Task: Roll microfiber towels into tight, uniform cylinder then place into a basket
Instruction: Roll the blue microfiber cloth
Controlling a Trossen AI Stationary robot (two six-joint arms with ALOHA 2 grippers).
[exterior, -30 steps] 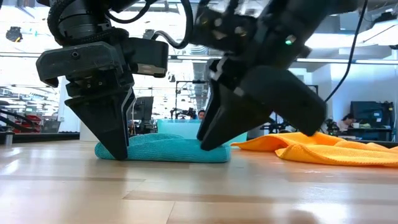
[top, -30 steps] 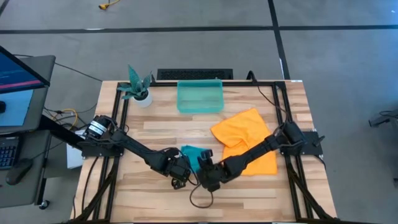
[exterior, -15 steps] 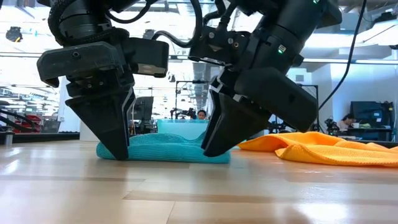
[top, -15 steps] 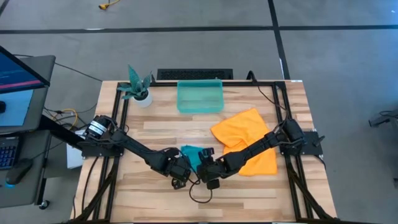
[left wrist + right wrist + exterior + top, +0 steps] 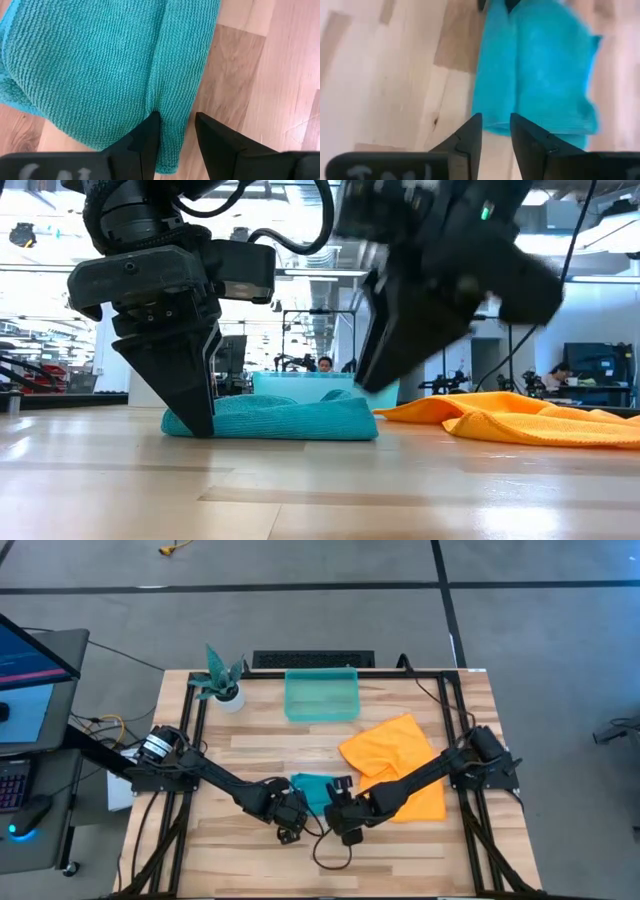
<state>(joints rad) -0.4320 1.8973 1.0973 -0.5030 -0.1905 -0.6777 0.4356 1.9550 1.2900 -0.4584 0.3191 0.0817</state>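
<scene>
The teal towel (image 5: 316, 789) lies bunched in a short, thick fold on the table's near middle; it also shows in the low view (image 5: 270, 420). My left gripper (image 5: 301, 805) stands on its left end (image 5: 195, 423), part open around a ridge of cloth. My right gripper (image 5: 336, 804) hangs just above the towel's right end (image 5: 372, 380); its fingers (image 5: 475, 125) are part open and hold nothing. The orange towel (image 5: 395, 765) lies spread and rumpled to the right. The teal basket (image 5: 321, 695) stands at the far edge. My left gripper has a raised ridge of the teal towel (image 5: 175, 107) between its two fingers, close to the towel's edge. The fingers (image 5: 150, 130) come from above, pointing down, and lie along the ridge. The towel rests on the table, slack; how many layers lie between the fingers does not show.
A white pot with a teal plant (image 5: 222, 680) stands at the far left corner. Black frame rails (image 5: 455, 730) run along both table sides. Bare wood (image 5: 250, 750) lies between the towels and the basket. People and desks show in the room behind.
My right gripper has risen off the teal towel's right end and gone a little toward the table's right edge. The towel has slid slightly the same way, and its right end now stands thicker and higher.
</scene>
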